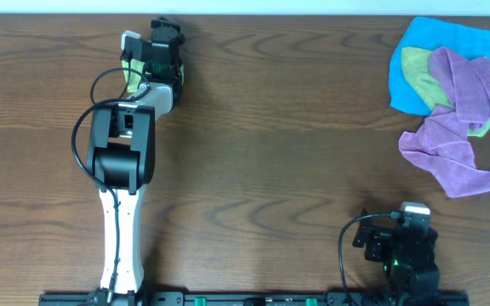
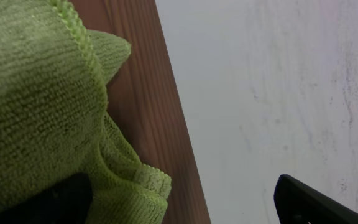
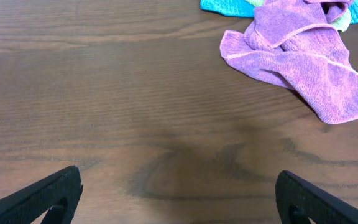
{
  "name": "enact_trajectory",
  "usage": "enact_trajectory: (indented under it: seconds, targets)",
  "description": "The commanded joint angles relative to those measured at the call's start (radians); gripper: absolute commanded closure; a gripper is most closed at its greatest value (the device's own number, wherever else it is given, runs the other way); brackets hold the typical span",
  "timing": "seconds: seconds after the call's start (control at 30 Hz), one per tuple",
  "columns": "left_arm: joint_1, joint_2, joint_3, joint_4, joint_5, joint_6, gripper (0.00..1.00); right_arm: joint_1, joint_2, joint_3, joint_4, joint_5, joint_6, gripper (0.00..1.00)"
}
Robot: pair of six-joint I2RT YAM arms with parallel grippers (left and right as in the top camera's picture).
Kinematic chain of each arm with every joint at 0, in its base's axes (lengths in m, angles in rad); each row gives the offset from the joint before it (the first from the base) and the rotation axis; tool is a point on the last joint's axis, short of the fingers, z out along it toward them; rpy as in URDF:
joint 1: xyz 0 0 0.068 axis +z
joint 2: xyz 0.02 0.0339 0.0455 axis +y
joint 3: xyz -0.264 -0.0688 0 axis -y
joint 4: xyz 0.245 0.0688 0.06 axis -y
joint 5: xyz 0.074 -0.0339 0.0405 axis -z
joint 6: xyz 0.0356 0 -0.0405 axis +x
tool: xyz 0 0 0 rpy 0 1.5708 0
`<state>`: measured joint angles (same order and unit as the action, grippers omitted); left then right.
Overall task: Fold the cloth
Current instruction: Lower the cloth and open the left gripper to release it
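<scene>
We see the cloth (image 2: 36, 112) bunched at the far left edge of the counter (image 1: 270, 127), right under the left hand (image 2: 179, 196). That hand stands wide and grips nothing; one finger (image 2: 61, 199) shows against the cloth, the other out past the counter's edge. The right hand (image 3: 179, 186) is spread just as wide above the counter, empty, with the purple cloth (image 3: 291, 56) well ahead of it, partly lying on a blue cloth (image 1: 449, 68).
</scene>
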<state>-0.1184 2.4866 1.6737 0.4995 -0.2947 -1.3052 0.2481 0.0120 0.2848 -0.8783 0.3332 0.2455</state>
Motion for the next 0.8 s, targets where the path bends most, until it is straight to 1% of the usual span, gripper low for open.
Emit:
enact_trajectory:
  seconds: [0.0, 0.1, 0.13, 0.17, 0.2, 0.23, 0.27, 0.33, 0.57, 0.6, 0.7, 0.77]
  targets:
    - [0.014, -0.002, -0.003, -0.031, 0.007, 0.004, 0.05, 0.014, -0.006, -0.004, -0.002, 0.006, 0.012, 0.01]
    - [0.014, -0.002, -0.003, -0.027, 0.003, 0.002, 0.05, 0.014, -0.006, -0.004, -0.002, 0.006, 0.012, 0.01]
    - [0.017, -0.003, -0.003, -0.003, 0.006, 0.005, 0.05, 0.014, -0.006, -0.004, -0.002, 0.006, 0.012, 0.01]
    - [0.02, -0.009, -0.003, 0.032, 0.016, 0.028, 0.05, 0.014, -0.006, -0.004, -0.002, 0.006, 0.012, 0.01]
    - [0.023, -0.016, -0.003, 0.098, 0.033, 0.088, 0.05, 0.014, -0.006, -0.004, -0.002, 0.006, 0.012, 0.01]
    - [0.027, -0.023, -0.003, 0.141, 0.045, 0.118, 0.05, 0.014, -0.006, -0.004, -0.002, 0.006, 0.012, 0.01]
    - [0.031, -0.032, -0.003, 0.176, 0.059, 0.135, 0.05, 0.014, -0.006, -0.004, -0.002, 0.006, 0.012, 0.01]
    - [0.034, -0.063, -0.003, 0.189, 0.078, 0.14, 0.05, 0.014, -0.006, -0.004, -0.002, 0.006, 0.012, 0.01]
    - [0.016, -0.124, -0.003, 0.14, 0.198, 0.135, 0.05, 0.014, -0.006, -0.004, -0.002, 0.006, 0.012, 0.01]
    - [0.009, -0.123, -0.003, 0.121, 0.215, 0.109, 0.05, 0.014, -0.006, -0.004, -0.002, 0.006, 0.012, 0.01]
    - [-0.012, -0.123, -0.003, 0.005, 0.255, 0.047, 0.05, 0.014, -0.006, -0.004, -0.002, 0.006, 0.012, 0.01]
    - [-0.023, -0.123, -0.003, -0.123, 0.262, 0.029, 0.05, 0.014, -0.006, -0.004, -0.002, 0.006, 0.012, 0.01]
